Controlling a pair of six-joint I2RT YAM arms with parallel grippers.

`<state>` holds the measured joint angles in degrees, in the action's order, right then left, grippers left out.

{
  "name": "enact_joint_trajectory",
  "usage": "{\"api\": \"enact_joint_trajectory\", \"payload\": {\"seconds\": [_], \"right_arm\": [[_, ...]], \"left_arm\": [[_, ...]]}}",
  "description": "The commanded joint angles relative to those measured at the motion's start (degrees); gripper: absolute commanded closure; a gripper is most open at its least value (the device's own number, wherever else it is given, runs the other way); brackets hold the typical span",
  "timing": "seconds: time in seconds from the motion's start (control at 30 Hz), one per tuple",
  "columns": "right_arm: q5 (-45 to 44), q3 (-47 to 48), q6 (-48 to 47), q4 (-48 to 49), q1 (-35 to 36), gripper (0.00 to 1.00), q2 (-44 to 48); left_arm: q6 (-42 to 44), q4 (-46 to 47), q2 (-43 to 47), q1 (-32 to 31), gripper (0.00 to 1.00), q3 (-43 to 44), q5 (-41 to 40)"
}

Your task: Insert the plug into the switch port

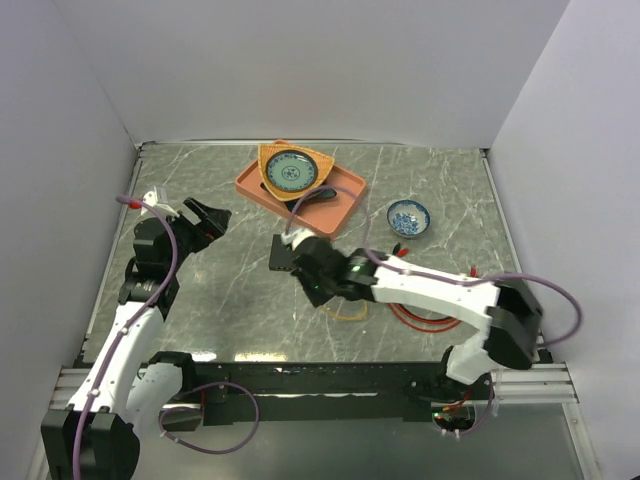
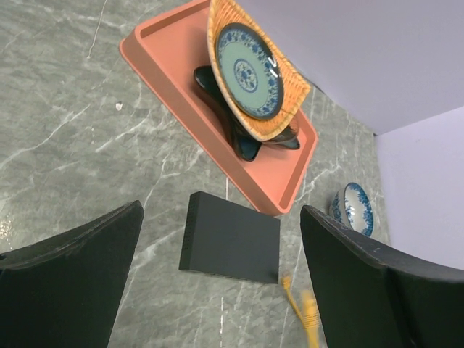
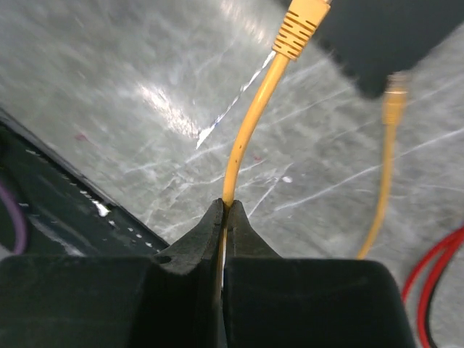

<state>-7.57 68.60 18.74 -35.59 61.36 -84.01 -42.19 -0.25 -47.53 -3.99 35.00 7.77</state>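
Nothing legible anywhere in view.
The black switch box shows a plain matte top; the plate in the orange tray and the small bowl on the desk carry only blue ornament, not letters; the plug on the yellow cable is too blurred to read.
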Motion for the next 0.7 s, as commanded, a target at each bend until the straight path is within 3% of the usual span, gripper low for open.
{"api": "enact_joint_trajectory", "payload": {"seconds": [0.0, 0.23, 0.27, 0.33, 0.37, 0.47, 0.67], "right_arm": [[-4.8, 1.5, 3.4, 0.4, 3.5, 1.0, -8.3], [-3.4, 1.9, 4.6, -0.9, 5.3, 0.98, -16.3], [-3.0, 1.6, 4.5, -0.4, 5.3, 0.85, -15.7], [-2.1, 0.8, 4.6, 1.0, 5.4, 0.73, -14.3], [-2.2, -0.1, 4.8, 2.3, 5.3, 0.54, -12.3], [-3.5, -1.5, 5.3, 3.7, 5.3, 0.4, -8.5], [-6.1, -5.5, 4.6, 9.0, 4.7, 0.25, -2.8]], "left_arm": [[0.8, 1.0, -2.0, -0.1, 0.04, 1.3, 0.9], [0.6, 2.1, -4.9, -0.1, 0.04, 1.3, 3.7], [0.6, 2.0, -5.5, -0.1, 0.04, 1.3, 4.0], [0.7, 2.1, -5.8, -0.1, 0.04, 1.5, 4.4], [0.7, 2.0, -6.0, -0.1, 0.04, 1.5, 4.5], [1.0, 1.4, -5.6, -0.1, 0.04, 1.8, 3.8], [0.8, 1.5, -3.8, -0.1, 0.04, 1.0, 3.0]]}}
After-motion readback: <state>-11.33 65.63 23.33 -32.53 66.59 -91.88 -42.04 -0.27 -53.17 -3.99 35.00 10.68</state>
